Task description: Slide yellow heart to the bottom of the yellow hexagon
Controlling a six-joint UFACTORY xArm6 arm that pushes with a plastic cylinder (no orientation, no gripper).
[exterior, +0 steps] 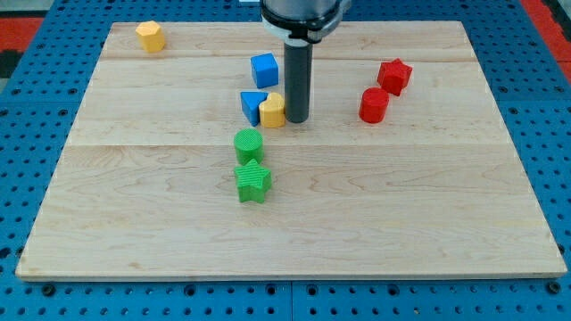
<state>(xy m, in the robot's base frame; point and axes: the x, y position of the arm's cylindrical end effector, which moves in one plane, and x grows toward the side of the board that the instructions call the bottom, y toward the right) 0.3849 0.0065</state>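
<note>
The yellow heart point(272, 111) sits near the board's middle top, touching a blue triangle point(252, 104) on its left. My tip point(297, 119) stands right against the heart's right side. The yellow hexagon point(151, 37) lies far off at the view's top left corner of the board.
A blue cube point(264, 69) sits just above the heart. A green cylinder point(249, 144) and a green star point(253, 181) lie below it. A red star point(394, 76) and a red cylinder point(375, 105) are to the right. The wooden board point(134, 223) rests on a blue pegboard.
</note>
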